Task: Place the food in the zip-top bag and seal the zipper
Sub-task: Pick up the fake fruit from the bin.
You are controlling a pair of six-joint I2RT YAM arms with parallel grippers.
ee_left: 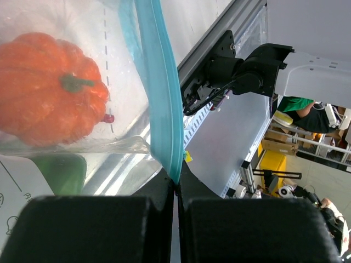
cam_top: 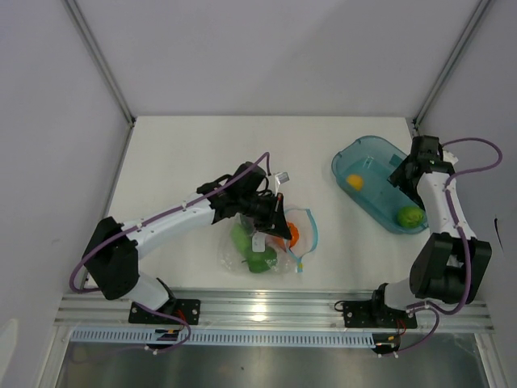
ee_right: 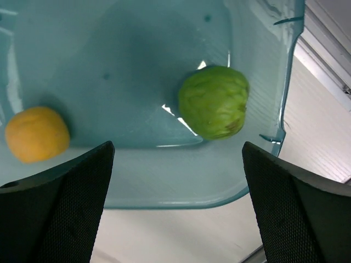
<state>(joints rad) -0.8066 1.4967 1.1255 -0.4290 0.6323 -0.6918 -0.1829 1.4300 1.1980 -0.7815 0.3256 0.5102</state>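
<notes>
At the near side, the left gripper [ee_left: 176, 189] is pinching the zipper [ee_left: 162, 104] of the zip-top bag [cam_top: 257, 250], jaws pressed together on the strip, with an orange toy pumpkin lying inside. Farther off, the right gripper [ee_right: 178, 145] is hovering, jaws spread, over the teal tray [cam_top: 367, 153] holding the lime [ee_right: 214, 101] and lemon [ee_right: 35, 134]. Loading seems to be in hand, and the next move is calling for a descent around one fruit.

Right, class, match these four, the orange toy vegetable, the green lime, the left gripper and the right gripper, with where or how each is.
Column 1: 1 orange toy vegetable; 2 green lime; 3 left gripper; 4 right gripper.
Column 2: A open over the teal tray; B inside the clear bag; C shut on the zipper; D lying in the teal tray.
Pairs: 1-B, 2-D, 3-C, 4-A.
</notes>
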